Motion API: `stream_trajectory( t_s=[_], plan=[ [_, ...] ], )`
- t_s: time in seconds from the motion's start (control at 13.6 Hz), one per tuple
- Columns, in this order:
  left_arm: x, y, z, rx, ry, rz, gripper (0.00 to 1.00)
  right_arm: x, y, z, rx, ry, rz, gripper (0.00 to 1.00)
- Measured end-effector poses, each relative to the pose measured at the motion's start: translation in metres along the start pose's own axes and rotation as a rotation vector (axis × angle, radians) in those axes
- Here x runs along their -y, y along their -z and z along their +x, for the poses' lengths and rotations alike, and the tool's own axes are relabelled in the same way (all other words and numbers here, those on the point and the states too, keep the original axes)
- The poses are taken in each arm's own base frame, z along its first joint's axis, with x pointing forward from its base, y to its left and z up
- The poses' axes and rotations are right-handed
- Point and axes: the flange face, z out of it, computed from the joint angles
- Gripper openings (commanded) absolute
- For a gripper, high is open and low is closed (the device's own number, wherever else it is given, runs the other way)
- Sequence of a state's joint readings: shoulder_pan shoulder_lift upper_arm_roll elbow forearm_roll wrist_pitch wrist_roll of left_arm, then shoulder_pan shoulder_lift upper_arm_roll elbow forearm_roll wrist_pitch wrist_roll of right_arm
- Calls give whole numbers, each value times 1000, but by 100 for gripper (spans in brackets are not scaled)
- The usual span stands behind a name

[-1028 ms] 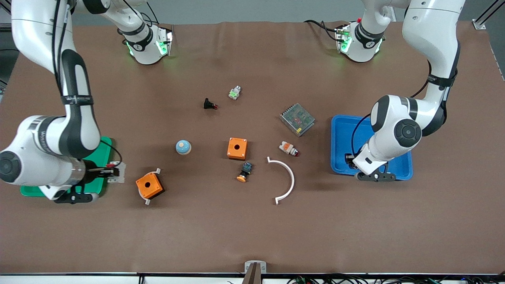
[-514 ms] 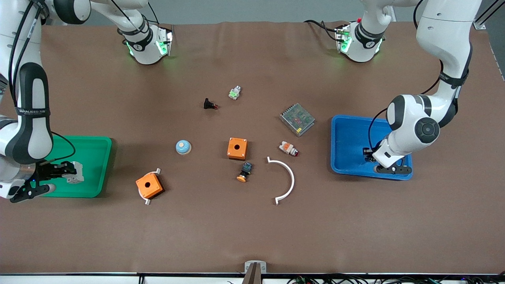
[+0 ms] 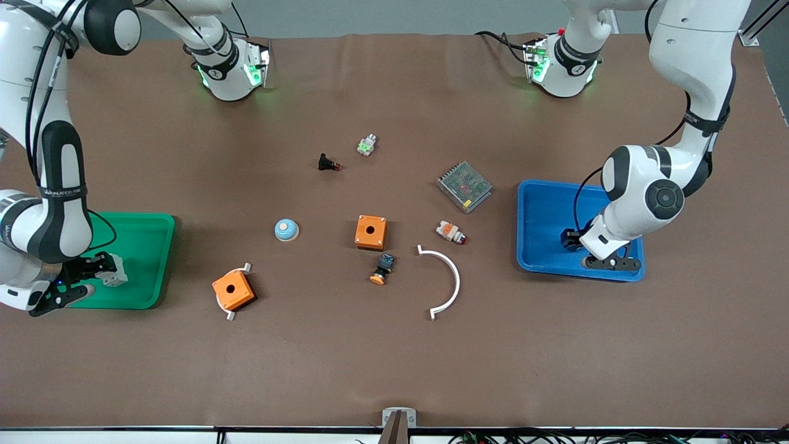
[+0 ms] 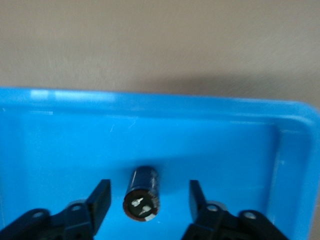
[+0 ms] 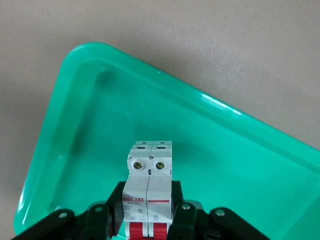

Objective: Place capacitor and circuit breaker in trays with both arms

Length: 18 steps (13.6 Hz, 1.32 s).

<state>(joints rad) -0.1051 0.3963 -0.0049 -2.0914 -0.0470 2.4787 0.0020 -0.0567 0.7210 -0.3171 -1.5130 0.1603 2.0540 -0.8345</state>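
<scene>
The right gripper (image 5: pixel 147 212) is clamped on the circuit breaker (image 5: pixel 149 192), holding it over the green tray (image 5: pixel 235 165), near the tray's middle. How close the breaker's base is to the tray floor is hard to tell; it looks a little above it. For a clean placement, lower it gently until the base sits flat, then spread the fingers and lift straight up so the breaker does not tip. Toward the left arm's end of the table, the left gripper (image 4: pixel 149 205) hangs in the blue tray (image 4: pixel 60 150) with its fingers apart, and the capacitor (image 4: pixel 143 193) lies between them on the tray floor, apparently released. That arm should rise vertically to avoid nudging the cylinder.
</scene>
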Motion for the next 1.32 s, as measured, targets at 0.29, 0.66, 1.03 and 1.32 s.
stream_trajectory(
  t_s=[0.29, 0.66, 1.03, 1.32],
  plan=[
    [-29, 72, 25, -140, -31, -17, 100, 4, -11, -1, 2, 3, 4, 72],
    [-36, 158, 40, -172, -11, -25, 100, 8, -11, -2, 21, 6, 30, 100],
    [-37, 268, 42, -153, 118, 6, 100, 51, 93, 9, -39, -38, 101, 100],
    [-45, 323, 29, -137, 110, 27, 100, 115, 212, 2, -112, -215, 111, 100]
  ],
)
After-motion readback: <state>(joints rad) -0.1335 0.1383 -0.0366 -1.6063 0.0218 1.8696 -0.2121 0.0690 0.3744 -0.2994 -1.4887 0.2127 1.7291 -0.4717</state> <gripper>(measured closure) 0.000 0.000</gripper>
